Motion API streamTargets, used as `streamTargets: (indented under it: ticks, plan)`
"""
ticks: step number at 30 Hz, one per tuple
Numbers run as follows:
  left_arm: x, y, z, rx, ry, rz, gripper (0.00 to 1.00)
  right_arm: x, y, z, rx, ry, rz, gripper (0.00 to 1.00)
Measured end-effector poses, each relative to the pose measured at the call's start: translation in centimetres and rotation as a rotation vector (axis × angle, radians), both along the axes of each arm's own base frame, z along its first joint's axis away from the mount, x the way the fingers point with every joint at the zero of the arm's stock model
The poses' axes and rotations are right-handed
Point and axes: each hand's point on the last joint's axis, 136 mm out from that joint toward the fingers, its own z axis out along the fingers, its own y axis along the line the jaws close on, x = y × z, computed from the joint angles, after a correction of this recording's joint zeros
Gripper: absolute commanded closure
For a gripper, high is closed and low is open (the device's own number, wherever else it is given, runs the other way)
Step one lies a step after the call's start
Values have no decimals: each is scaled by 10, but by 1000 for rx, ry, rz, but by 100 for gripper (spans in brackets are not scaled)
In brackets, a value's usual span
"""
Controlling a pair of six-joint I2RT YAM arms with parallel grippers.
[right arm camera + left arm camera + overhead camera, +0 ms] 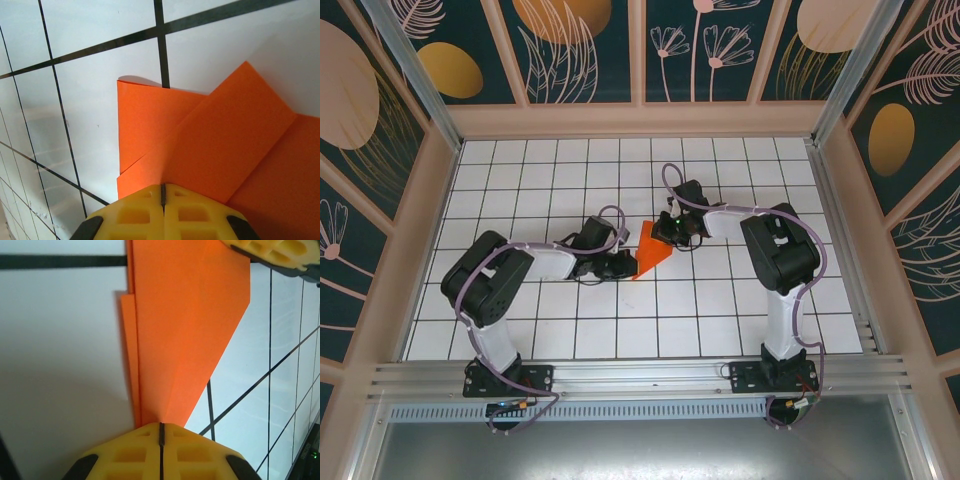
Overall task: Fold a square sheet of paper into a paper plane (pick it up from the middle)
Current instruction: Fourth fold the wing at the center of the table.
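Paper plane (650, 252), half-folded, is lying mid-table with long axis running 7-to-1 o'clock, clenched left gripper (624, 266) touching its 7 o'clock tip, clenched right gripper (668, 235) pressing its 1 o'clock end.

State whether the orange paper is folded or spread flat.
Folded: the paper forms a pointed wedge, with overlapping flaps and creases in both wrist views.

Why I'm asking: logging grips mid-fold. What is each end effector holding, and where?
The part-folded paper plane: the left end effector pinches its narrow tip, the right end effector its wide end.
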Motion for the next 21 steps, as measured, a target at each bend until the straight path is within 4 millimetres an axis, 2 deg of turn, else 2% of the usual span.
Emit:
streamTargets:
  ticks: [10, 15, 21]
  plan:
    - [-27, 17, 2, 36, 31, -11, 96, 0, 0, 0, 0, 1, 0, 100]
    - [-18, 13, 24, 12, -37, -7, 96, 0, 0, 0, 0, 1, 0, 100]
    - [13, -8, 58, -46, -135, -9, 97, 0, 0, -1, 4, 1, 1, 100]
